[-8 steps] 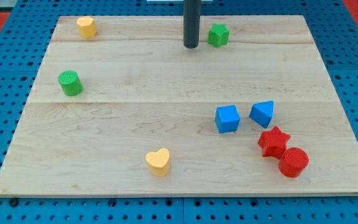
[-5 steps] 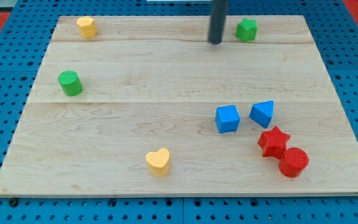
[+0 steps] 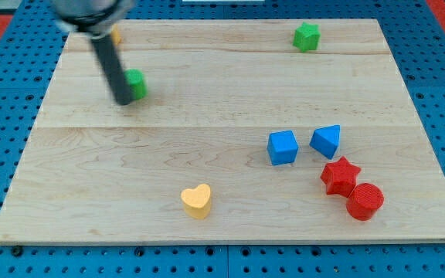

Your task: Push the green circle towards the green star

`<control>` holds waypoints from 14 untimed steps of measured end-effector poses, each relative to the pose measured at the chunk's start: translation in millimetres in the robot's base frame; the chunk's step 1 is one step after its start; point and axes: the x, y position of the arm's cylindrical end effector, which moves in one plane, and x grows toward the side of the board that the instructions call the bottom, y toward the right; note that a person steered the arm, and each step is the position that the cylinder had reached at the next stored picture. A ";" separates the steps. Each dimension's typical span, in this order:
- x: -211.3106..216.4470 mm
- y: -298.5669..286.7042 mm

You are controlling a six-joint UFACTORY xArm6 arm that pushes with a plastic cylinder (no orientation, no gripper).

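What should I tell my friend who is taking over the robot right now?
My tip sits on the view's left side of the green circle, touching it as far as the blur shows.
The green star is far off at the view's top right.
Done: tip is behind the circle.
Left: push the circle across the board toward the star.

The blurred rod (image 3: pixel 108 62) hides part of the green circle (image 3: pixel 136 83) and most of a yellow block (image 3: pixel 116 34).
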 end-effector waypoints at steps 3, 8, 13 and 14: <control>-9.5 -75.5; -17.0 -132.1; -70.5 -4.1; -88.7 112.3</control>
